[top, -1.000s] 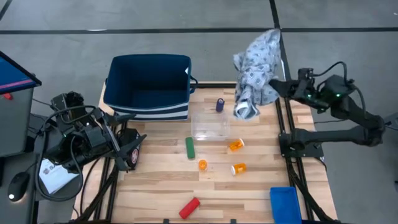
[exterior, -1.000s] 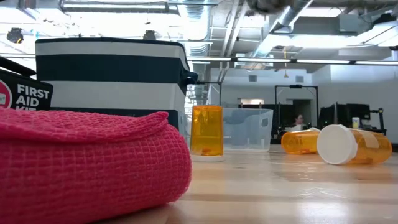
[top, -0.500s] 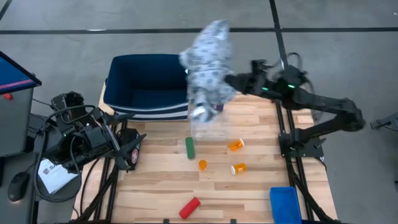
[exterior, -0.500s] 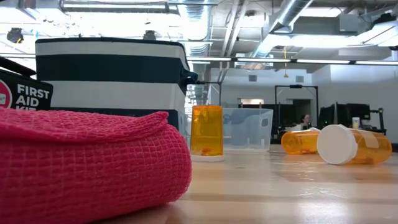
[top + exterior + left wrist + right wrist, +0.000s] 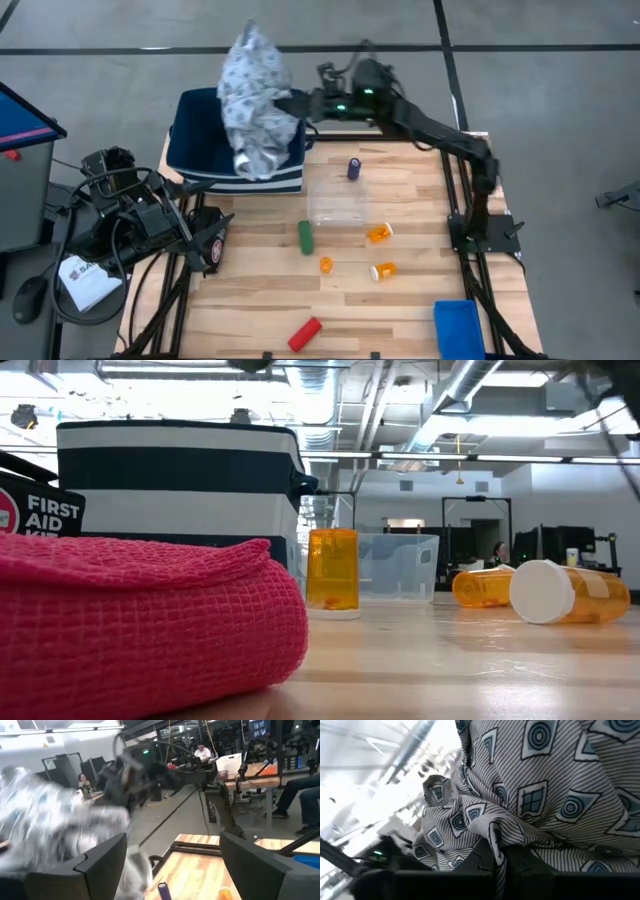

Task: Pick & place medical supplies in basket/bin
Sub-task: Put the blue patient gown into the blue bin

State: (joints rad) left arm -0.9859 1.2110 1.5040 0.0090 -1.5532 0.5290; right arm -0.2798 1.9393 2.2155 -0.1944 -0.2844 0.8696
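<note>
My left gripper [image 5: 212,243] waits at the left edge of the surface [image 5: 400,300], jaws spread apart and empty. Farther along, my right gripper [image 5: 300,105] reaches over the far side, jaws clamped on the patterned cloth bundle [image 5: 255,95], which hangs above the navy basket [image 5: 215,160]. To the right lie the purple cylinder [image 5: 353,168], green cylinder [image 5: 305,237] and orange pill bottles [image 5: 379,233]; the blue bin [image 5: 458,327] sits near right.
</note>
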